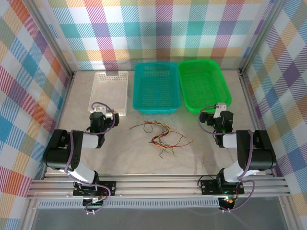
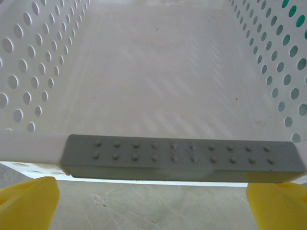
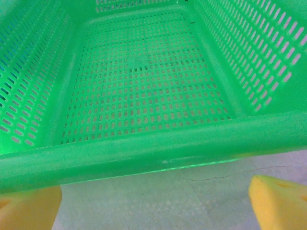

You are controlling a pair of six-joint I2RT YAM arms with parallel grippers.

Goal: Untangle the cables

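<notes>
Both claws stand wide open and hold nothing. From above, the left claw (image 1: pixel 111 115) sits at the near edge of the white basket (image 1: pixel 109 91), and the right claw (image 1: pixel 220 109) at the near edge of the green basket (image 1: pixel 204 84). Two arms rise from the near rail of the table (image 1: pixel 120 158), one on each side. Three baskets stand in a row at the far side: white on the left, teal basket (image 1: pixel 156 86) in the middle and green on the right, with the teal and green ones touching. The cables (image 1: pixel 160 134) lie in one loose tangle on the bare table between the two arms, just in front of the teal basket and apart from both claws. Red, yellow-orange and dark strands can be made out in it, but they cross too much to count. In the left wrist view, the left claw (image 2: pixel 152 206) shows two yellow fingertips (image 2: pixel 26 203) at the bottom corners, far apart, with table between them. Just beyond them is the white basket's (image 2: pixel 29 72) near rim, and a grey strip (image 2: pixel 184 158) with two rows of studs runs along it. In the right wrist view, the right claw (image 3: pixel 153 206) likewise shows two yellow fingertips (image 3: pixel 280 203) at the bottom corners, with the green basket's (image 3: pixel 144 153) near rim just beyond and its slotted floor bare.
</notes>
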